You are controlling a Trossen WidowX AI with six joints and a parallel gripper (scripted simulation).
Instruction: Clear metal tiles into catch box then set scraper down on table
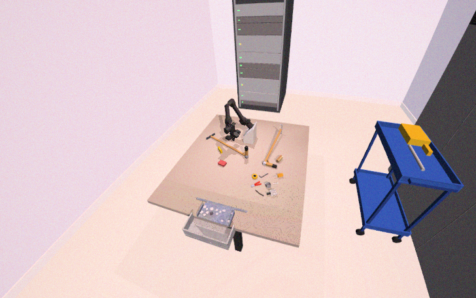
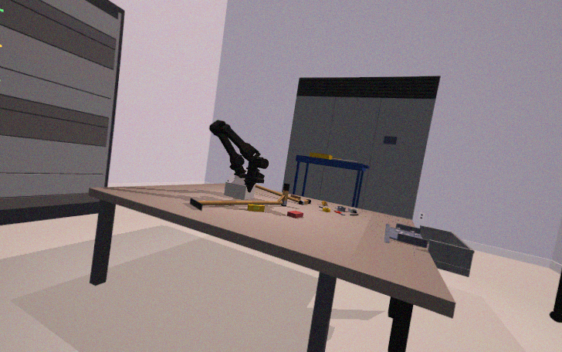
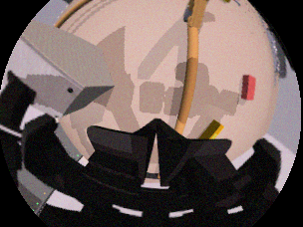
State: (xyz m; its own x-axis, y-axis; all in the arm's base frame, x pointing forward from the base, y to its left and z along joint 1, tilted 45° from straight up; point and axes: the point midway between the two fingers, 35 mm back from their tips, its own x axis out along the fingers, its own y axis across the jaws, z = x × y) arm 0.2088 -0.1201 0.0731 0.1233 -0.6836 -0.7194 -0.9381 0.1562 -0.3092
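My gripper (image 1: 230,138) (image 2: 249,189) (image 3: 157,120) is shut and empty, low over the table beside the arm's base. The long scraper (image 1: 228,145) (image 2: 236,202) (image 3: 191,65) lies on the table with its wooden handle past the fingertips, not between them. Its wide dark blade (image 1: 210,136) (image 2: 196,203) is at the left end in the top view, its upright black grip (image 1: 246,149) (image 2: 286,187) at the other. Several small pale tiles (image 1: 212,209) and a dark one lie on the steel bench plate (image 1: 226,214). The catch box (image 1: 206,240) (image 2: 451,257) adjoins the plate beyond the table edge.
A second long-handled tool (image 1: 272,145) (image 3: 75,9) lies across from the scraper. A yellow block (image 1: 220,149) (image 2: 255,208) (image 3: 216,129) and a red block (image 1: 221,163) (image 2: 295,214) (image 3: 248,88) lie near it. Several small tools lie mid-table, including a tape measure (image 1: 254,176).
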